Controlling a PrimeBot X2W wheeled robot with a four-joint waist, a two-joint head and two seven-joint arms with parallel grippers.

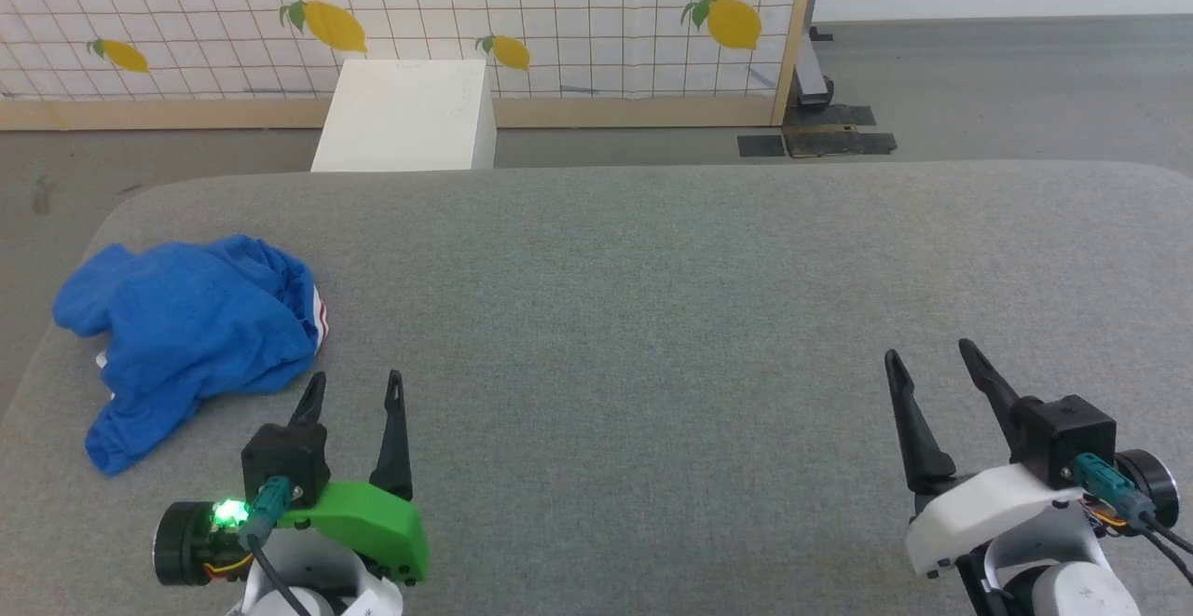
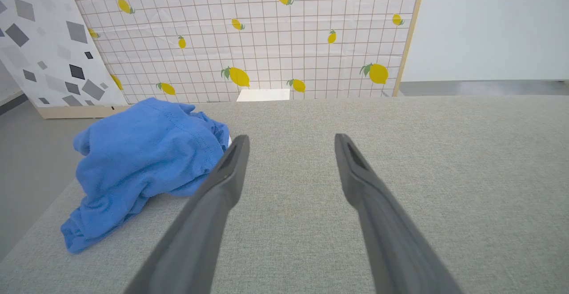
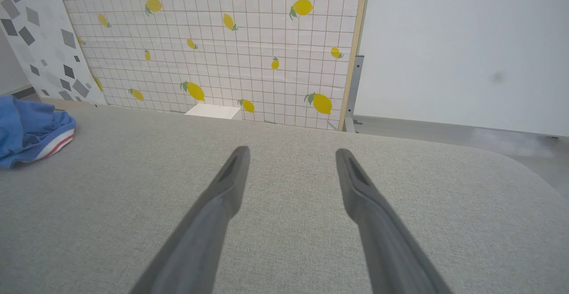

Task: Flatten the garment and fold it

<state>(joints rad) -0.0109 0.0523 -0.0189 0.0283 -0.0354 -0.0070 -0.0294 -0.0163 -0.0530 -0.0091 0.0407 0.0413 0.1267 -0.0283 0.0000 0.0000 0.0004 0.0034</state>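
The garment (image 1: 191, 327) is a royal-blue shirt lying crumpled in a heap at the left of the grey padded surface (image 1: 652, 299), with a bit of red-and-white striped trim showing at its right edge. My left gripper (image 1: 354, 385) hovers open just to the right of and nearer than the heap, holding nothing. The left wrist view has the garment (image 2: 142, 165) left of the open fingers (image 2: 226, 174). My right gripper (image 1: 927, 360) is open and empty far off at the lower right. In the right wrist view the garment (image 3: 31, 129) lies at the far left.
A white box (image 1: 405, 115) stands on the floor behind the surface. A lemon-patterned grid panel (image 1: 401, 10) with a wooden frame closes the back. Dark floor plates (image 1: 820, 141) lie at its right end. The surface's rounded left edge runs close beside the garment.
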